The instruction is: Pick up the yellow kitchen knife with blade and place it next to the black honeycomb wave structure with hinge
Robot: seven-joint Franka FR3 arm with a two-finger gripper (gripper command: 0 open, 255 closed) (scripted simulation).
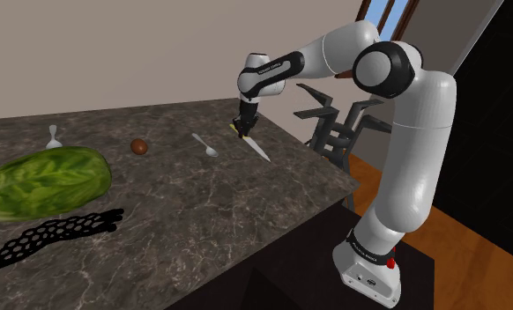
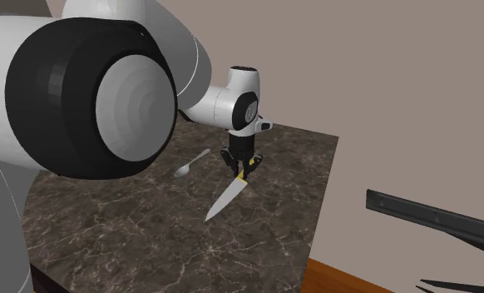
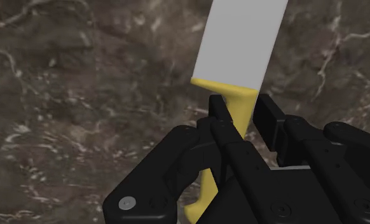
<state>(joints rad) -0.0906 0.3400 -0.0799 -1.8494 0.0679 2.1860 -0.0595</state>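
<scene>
The all-black two-finger gripper has its jaws drawn in to a narrow gap and clamped on the smooth yellow handle of the kitchen knife. One blocky finger presses each flat side, just behind the flared guard where handle meets blade. The blade is a flat, matte, pale-grey slab with straight edges. It runs out ahead of the jaws over the dark marble countertop, a brown-black surface threaded with thin white veins. The handle's hooked yellow end curls out beneath the fingers. The second exterior view adds the pose: the gripper points downward and the kitchen knife slopes from the jaws to a tapered tip low over the countertop; whether the tip touches cannot be told. A slim pale spoon lies near the jaws. The shoulder view takes in the wider counter, all toward that view's left of the jaws: the spoon close by, then a small brown ball, a small white utensil and a crinkled green lettuce head. Well apart from the jaws, at the counter's near edge, lies the flat black honeycomb wave structure, an open lattice of hexagonal cells.
</scene>
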